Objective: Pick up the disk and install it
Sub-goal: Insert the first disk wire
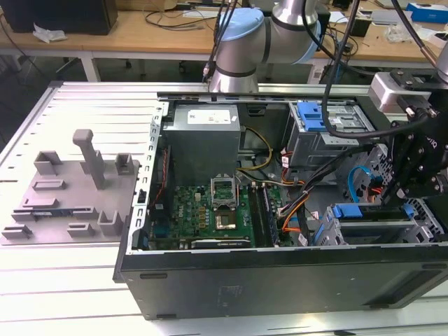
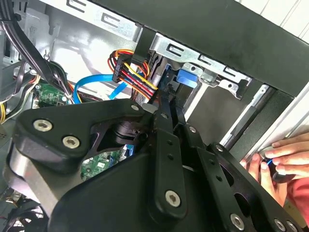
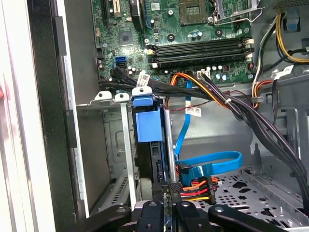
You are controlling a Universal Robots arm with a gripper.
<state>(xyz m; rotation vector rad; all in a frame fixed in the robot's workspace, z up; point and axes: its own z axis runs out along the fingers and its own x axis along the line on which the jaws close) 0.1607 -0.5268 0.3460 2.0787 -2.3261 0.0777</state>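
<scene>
Well into the install step, judging by the layout: disk [image 3: 148, 126] standing on edge in a slot of the drive cage [image 3: 108, 145], blue carrier tab uppermost, inside the open computer case [image 1: 280, 269] lying toward the table's edge on the exterior view's right. Gripper [image 3: 164, 203] lowered into that cage, apparently pinched together on the disk's thin edge.

To finish seating: carrier kept square with the slot rails and clear of the blue data cable [image 3: 212, 162] and the coloured power leads [image 3: 198, 186] just beside.

Inside the case besides: motherboard [image 3: 193, 29], grey power supply [image 1: 203, 133], and a second blue carrier [image 1: 311, 115] in the further bay. A person's hands holding a small dark device beyond the case rim.
</scene>
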